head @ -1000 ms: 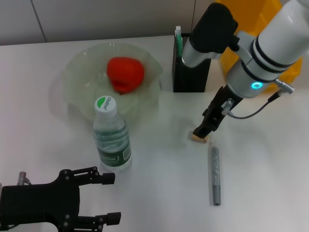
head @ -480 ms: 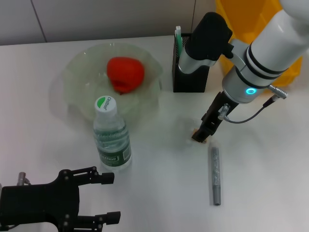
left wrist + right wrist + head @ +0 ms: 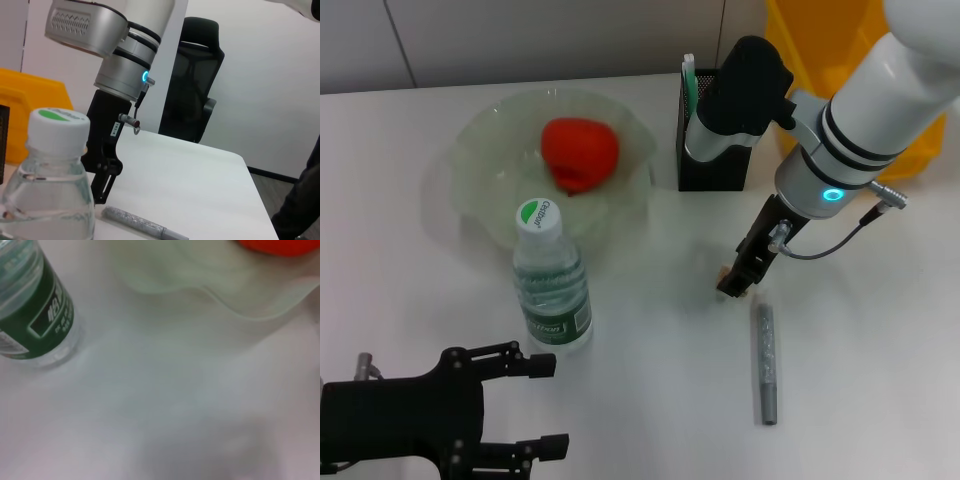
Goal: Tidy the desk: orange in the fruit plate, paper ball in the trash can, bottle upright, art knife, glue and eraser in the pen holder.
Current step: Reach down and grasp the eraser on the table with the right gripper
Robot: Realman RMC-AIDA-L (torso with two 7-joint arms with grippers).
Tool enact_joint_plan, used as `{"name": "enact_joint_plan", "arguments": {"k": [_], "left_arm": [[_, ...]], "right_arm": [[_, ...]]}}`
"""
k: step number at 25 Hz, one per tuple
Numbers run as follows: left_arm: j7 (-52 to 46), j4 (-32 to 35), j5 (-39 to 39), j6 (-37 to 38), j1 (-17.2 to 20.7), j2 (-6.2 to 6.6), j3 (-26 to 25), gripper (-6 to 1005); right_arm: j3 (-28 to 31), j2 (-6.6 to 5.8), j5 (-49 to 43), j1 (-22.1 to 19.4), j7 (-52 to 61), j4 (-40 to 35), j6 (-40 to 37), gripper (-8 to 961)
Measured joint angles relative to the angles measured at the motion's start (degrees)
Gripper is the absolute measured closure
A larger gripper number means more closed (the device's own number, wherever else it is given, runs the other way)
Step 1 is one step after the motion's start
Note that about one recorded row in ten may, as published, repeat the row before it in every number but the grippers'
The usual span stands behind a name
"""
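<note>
My right gripper (image 3: 732,284) is down at the desk (image 3: 650,400), right over the tan eraser (image 3: 723,271), of which only a sliver shows. The grey glue (image 3: 766,362) lies just in front of it, also seen as glue (image 3: 140,225) in the left wrist view. The orange (image 3: 580,152) sits in the fruit plate (image 3: 480,140). Upright in front of the plate stands the bottle (image 3: 552,290). The art knife (image 3: 688,85) sticks out of the pen holder (image 3: 715,160). The trash can (image 3: 825,45) is behind my right arm. No paper ball is in view. My left gripper (image 3: 555,407) rests open at the near left edge.
The right wrist view shows the bottle (image 3: 30,315), the fruit plate's rim (image 3: 240,300) and bare desk. A black office chair (image 3: 195,100) stands beyond the desk's right side.
My right gripper has come down, so it now covers most of the eraser. The left arm has stayed put.
</note>
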Motion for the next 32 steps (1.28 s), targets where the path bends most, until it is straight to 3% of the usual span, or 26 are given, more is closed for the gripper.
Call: {"name": "enact_joint_plan", "arguments": {"k": [32], "left_arm": [[-0.21,0.0,-0.03,-0.44,0.03,-0.1,-0.36,184]], "right_arm": [[-1.47,0.12,1.23,2.59,-0.09,4.23,0.99,569]]}}
